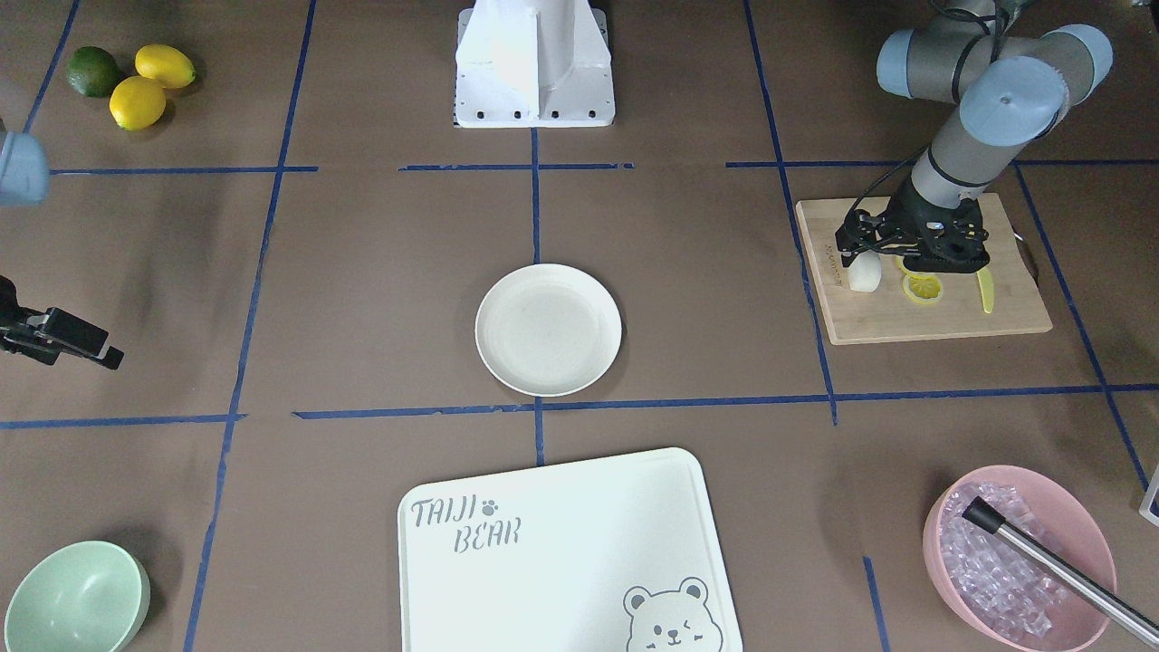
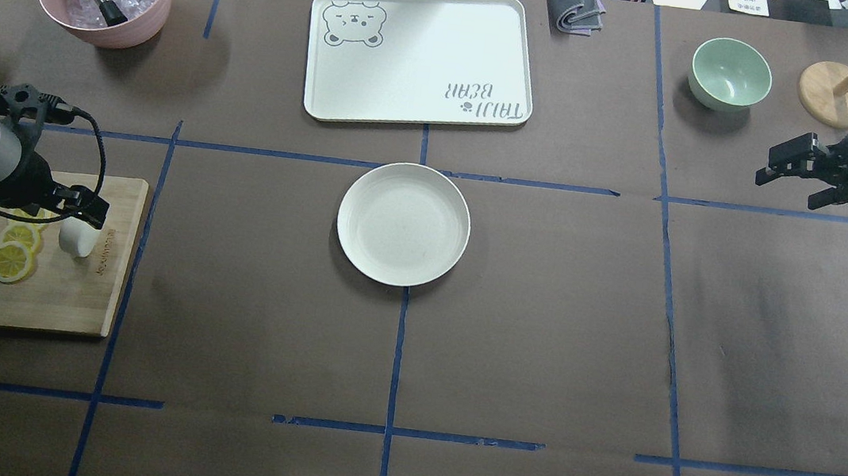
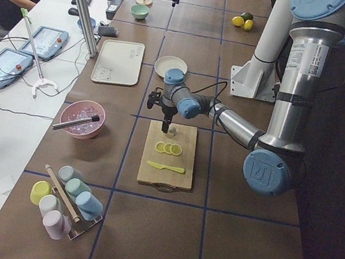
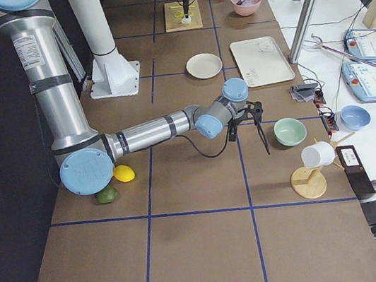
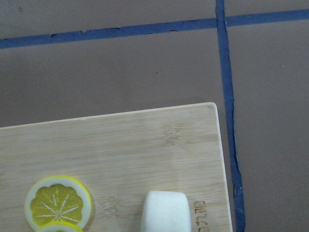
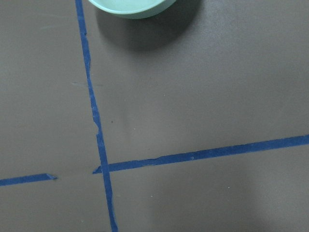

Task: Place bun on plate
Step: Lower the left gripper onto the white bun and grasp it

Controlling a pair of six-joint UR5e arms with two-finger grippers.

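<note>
Brown taped table point(image 2: 539, 347): you've got bare surface all the way from the board point(image 2: 65, 301) to the plate point(image 2: 403, 224). The bun point(image 2: 78, 237) sits well to the plate's robot-left, on the board near its plate-side edge, beside the lemon slices point(image 2: 13, 259). The left gripper point(image 2: 86, 211) hangs right over the bun. The right gripper point(image 2: 767, 167) is well off the plate's other side. Both grippers are open.

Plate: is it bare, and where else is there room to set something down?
The plate is bare. Bare table lies between it and the cutting board, and between it and the green bowl. Crowded: the board around bun and lemon slices.
</note>
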